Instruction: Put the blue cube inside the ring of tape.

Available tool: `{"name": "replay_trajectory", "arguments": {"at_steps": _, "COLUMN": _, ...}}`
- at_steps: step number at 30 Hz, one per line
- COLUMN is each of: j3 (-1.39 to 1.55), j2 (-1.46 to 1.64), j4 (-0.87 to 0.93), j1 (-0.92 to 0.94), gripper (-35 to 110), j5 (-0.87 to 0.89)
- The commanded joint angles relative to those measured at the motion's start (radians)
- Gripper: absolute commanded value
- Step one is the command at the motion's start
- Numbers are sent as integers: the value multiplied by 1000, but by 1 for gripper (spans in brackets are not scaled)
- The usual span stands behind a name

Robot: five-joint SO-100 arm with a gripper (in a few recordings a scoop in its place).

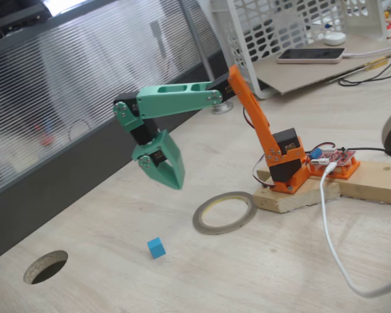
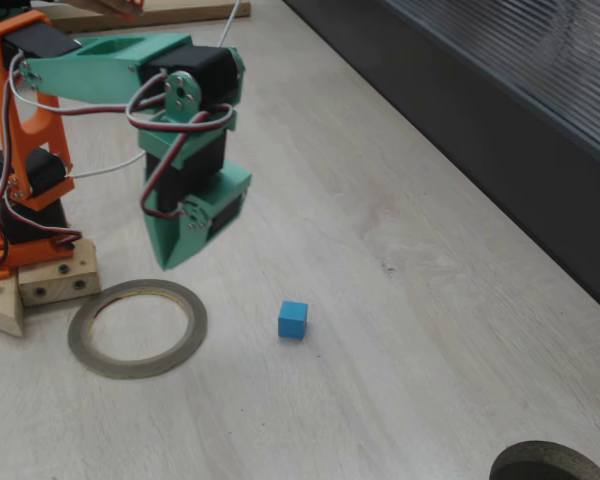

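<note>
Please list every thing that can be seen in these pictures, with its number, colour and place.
blue cube: one, sky blue, on the bare table, outside the ring.
ring of tape: one, grey-olive, flat on the table by the wooden base, nothing inside.
round hole: one, dark, cut through the tabletop near its edge.
wooden base: pale wood, under the arm.
circuit board: one, red, on the wood by the arm's foot.
white cable: one, runs across the table.
phone: one, pale, far on the table.
white basket: one, behind.
gripper: one, green, hanging above the table, holds nothing.
</note>
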Motion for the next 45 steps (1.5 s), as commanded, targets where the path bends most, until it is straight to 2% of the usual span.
{"name": "replay_trajectory", "arguments": {"at_steps": 1, "j3": -63, "j2": -28, "j4": -91, "j1": -23, "gripper": 0, "j5": 12}}
{"name": "replay_trajectory", "arguments": {"at_steps": 7, "j3": -54, "j2": -40, "j4": -348, "j1": -55, "gripper": 0, "j5": 12}}
{"name": "replay_trajectory", "arguments": {"at_steps": 11, "j3": -52, "j2": -40, "j4": -423, "j1": -156, "gripper": 0, "j5": 12}}
{"name": "replay_trajectory", "arguments": {"at_steps": 19, "j3": -52, "j2": -40, "j4": -425, "j1": -264, "gripper": 0, "j5": 14}}
{"name": "replay_trajectory", "arguments": {"at_steps": 45, "j3": -52, "j2": -146, "j4": -423, "j1": -268, "gripper": 0, "j5": 12}}
